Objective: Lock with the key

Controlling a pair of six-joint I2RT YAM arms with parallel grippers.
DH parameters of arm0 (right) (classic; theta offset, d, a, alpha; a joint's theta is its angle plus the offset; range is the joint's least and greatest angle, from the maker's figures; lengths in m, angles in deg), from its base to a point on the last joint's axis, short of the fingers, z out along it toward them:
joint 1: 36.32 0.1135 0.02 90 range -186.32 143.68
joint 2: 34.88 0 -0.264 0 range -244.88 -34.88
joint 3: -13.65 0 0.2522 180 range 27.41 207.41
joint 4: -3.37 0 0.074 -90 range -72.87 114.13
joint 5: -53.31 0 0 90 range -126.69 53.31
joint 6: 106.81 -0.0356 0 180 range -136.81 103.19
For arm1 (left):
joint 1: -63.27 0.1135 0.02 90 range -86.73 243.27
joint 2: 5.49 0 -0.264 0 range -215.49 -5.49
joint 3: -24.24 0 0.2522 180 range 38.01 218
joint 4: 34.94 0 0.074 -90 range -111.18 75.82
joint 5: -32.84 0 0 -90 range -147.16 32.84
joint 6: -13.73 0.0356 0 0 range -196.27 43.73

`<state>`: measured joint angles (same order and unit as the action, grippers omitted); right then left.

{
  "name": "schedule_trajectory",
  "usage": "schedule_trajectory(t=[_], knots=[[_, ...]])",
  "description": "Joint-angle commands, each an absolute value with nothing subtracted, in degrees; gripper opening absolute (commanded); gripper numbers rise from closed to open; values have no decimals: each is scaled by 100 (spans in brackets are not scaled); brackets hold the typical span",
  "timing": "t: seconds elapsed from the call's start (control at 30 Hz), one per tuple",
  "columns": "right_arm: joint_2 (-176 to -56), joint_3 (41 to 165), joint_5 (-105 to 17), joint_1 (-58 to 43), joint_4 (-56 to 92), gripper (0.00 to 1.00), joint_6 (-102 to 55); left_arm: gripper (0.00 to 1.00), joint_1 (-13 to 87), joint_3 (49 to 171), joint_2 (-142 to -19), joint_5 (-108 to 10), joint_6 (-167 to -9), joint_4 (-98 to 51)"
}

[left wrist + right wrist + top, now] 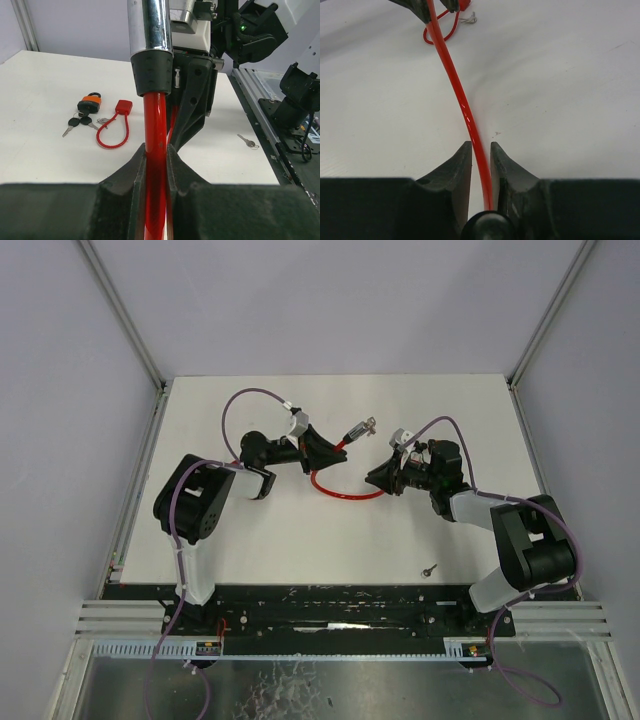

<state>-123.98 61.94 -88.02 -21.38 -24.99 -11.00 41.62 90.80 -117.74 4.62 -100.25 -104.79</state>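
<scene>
Nearest the arm bases, at the lower right of the top view, a small silver key (430, 569) lies alone on the white table (250, 550), well apart from both grippers.

Higher up, right of centre, the right gripper (480, 146) stands narrowly parted. The thin red plastic-coated cable (462, 105) runs between its fingers with a sliver of table showing beside it, so nothing is pinched there. A rounded black end piece (487, 227) sits deep between the finger bases at the bottom edge of the right wrist view. Whether the fingers bear on it I cannot tell.

From there the cable sags in a loop across the middle of the top view to the left gripper (156, 148). Its jaws are clamped on the cable just below the black collar (151, 70) of the chrome cylinder lock body (149, 25), which points toward the upper right of the top view. A small silver key sits in its far tip.

Farthest off, at the left of the left wrist view, an orange padlock with keys (90, 103) and a short red loop lock (123, 106) lie on the table.

The step in hand looks like mating the cable's free end with the lock body before any key is turned. To do it well, the left grip should be firm and close to the collar so the cylinder cannot swing. The right gripper should close on the stiff end piece rather than the limp cable, line it up square with the socket and push straight in. Only then is the key worth turning.
</scene>
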Motion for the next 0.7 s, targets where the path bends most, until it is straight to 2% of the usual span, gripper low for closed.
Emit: schedule_trajectory(t=[0.0,0.37,0.5,0.67], knots=[[-12345,6160,-8946,-2102,-2731,25,-1087,0,4165,9223,-11878,563,-10087,-10924],[-12604,6367,-8858,-2102,-3090,27,-2048,0,4165,9352,-12036,557,-10565,-11267],[-12981,6425,-8861,-2102,-3412,27,-2607,0,4178,9360,-12038,148,-10763,-11292],[-12968,6617,-8851,-2207,-2967,29,-2636,0,4308,9089,-11828,-700,-10886,-11313]])
